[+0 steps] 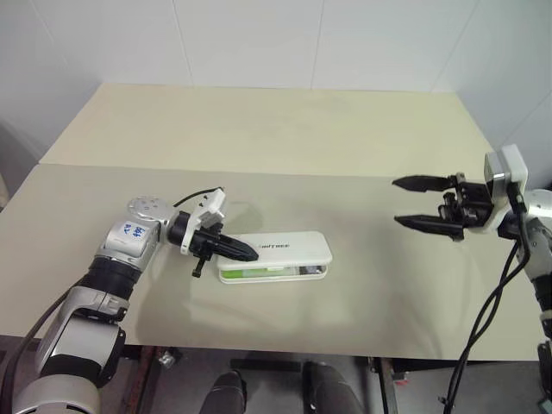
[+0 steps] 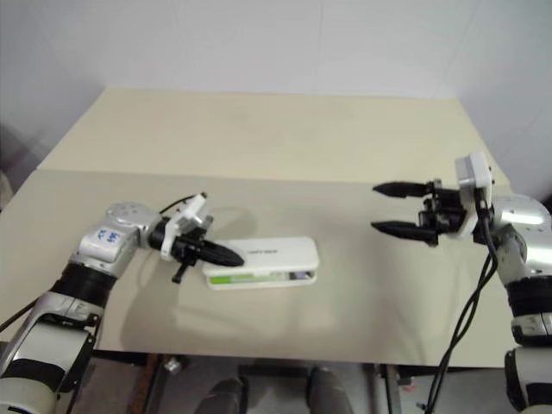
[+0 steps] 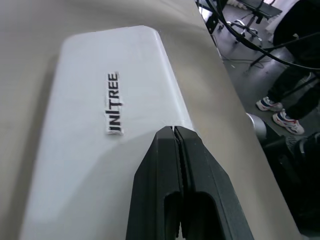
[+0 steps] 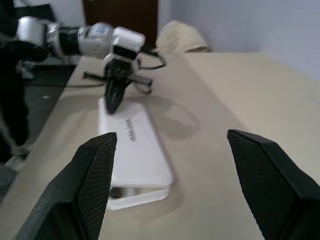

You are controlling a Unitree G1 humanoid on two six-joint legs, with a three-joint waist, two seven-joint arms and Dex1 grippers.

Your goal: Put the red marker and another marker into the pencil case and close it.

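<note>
Both of my grippers were in sight at inspection. On my left gripper [image 1: 245, 253] the two black fingers were pressed flat together with nothing between them, tips resting over the left end of the pencil case [image 1: 285, 250] lid, near the dark lettering [image 3: 114, 103]; whether they bore on the lid or sat just above it I could not tell. On my right gripper [image 1: 414, 203] the fingers stood wide apart, empty, held above the table [image 1: 259, 138] well to the right of the case and pointing back toward it.

I found the case lying flat near the front edge of the table, long side across my view, lid lowered but not fully seated: a narrow gap ran along its front edge. Through that gap I saw a strip of lime green, the other marker [image 1: 254, 272], lying inside toward the left end. A darker item sat at the right end of the gap; I could not confirm it as the red marker.

I noted cables, and a person's shoes [image 3: 280, 112], on the floor beyond the table edge.
</note>
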